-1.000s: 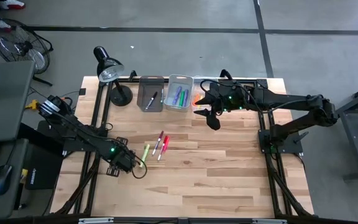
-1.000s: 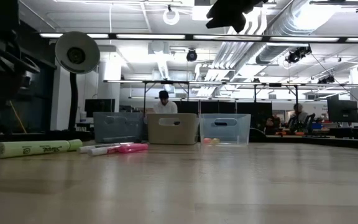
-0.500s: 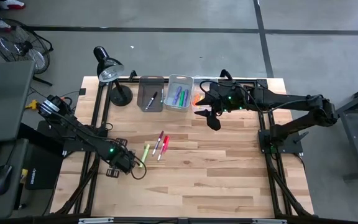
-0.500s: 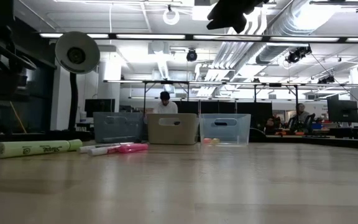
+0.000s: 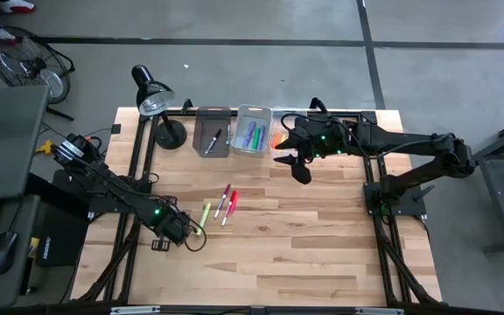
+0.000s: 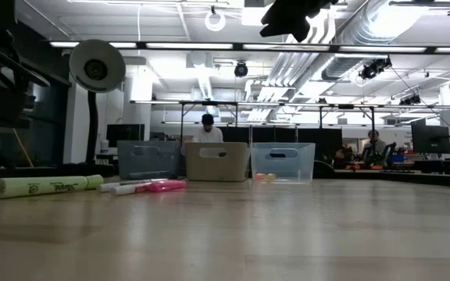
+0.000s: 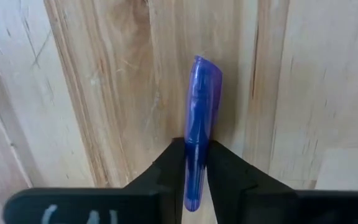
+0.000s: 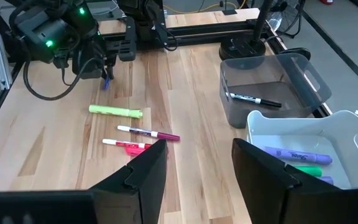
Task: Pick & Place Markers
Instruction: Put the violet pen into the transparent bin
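My left gripper (image 5: 189, 234) is low over the table's near left part, shut on a purple marker (image 7: 199, 124); it also shows in the right wrist view (image 8: 99, 65). A lime marker (image 5: 206, 213), a pink-and-white marker (image 5: 224, 199) and a red marker (image 5: 231, 208) lie flat on the table just beyond it. My right gripper (image 8: 197, 168) is open and empty, held high by the bins (image 5: 294, 166). A grey bin (image 5: 213, 131) holds a black-and-white marker (image 8: 253, 98). A clear bin (image 5: 253, 131) holds purple and green markers. My left gripper pinches the purple marker's rear part (image 7: 194, 163) between its two fingers (image 7: 170, 168). The marker lies crosswise to the fingers, its capped end (image 7: 205, 68) toward the top of the left wrist view. Whether that end touches the table I cannot tell.
A third bin (image 5: 277, 140) with something orange is partly hidden under my right arm. A black desk lamp (image 5: 154, 101) stands at the far left corner. The low view shows the lime marker (image 6: 41, 186), the three bins (image 6: 217, 161) and people in the room behind.
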Controlling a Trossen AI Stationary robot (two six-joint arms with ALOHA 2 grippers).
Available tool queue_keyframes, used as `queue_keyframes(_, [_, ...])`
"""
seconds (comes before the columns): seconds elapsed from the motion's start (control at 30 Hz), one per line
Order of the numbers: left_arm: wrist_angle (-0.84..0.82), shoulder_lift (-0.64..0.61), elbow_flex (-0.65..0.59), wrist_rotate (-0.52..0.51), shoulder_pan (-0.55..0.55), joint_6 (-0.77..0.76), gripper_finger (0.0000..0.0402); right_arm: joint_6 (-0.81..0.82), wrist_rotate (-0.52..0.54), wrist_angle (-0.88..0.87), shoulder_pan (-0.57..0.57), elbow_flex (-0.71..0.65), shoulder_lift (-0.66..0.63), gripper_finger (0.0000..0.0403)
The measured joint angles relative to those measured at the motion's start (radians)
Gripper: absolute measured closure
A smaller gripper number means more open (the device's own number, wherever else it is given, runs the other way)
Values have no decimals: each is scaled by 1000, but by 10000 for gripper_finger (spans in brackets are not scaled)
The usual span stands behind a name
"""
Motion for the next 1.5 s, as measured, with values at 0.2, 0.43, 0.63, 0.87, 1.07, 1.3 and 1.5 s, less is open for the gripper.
queue_keyframes(0.2, [-28,5,24,-22,0,-3,356,2,0,-17,0,0,0,233])
queue_keyframes(0.43, [-27,8,70,-106,0,-3,358,6,0,-81,0,0,-4,233])
queue_keyframes(0.63, [14,7,103,-285,19,-54,358,2,6,-133,-5,0,-17,234])
queue_keyframes(0.87, [36,6,165,-397,132,-36,358,3,-1,-95,-5,-46,-19,233])
queue_keyframes(1.07, [113,4,236,-531,256,86,359,84,-63,145,-5,-216,-19,233])
queue_keyframes(1.3, [384,4,312,-541,417,332,359,140,-87,383,-2,-343,-24,233])
queue_keyframes(1.5, [582,2,379,-473,525,456,359,140,-140,435,-2,-360,-24,233])
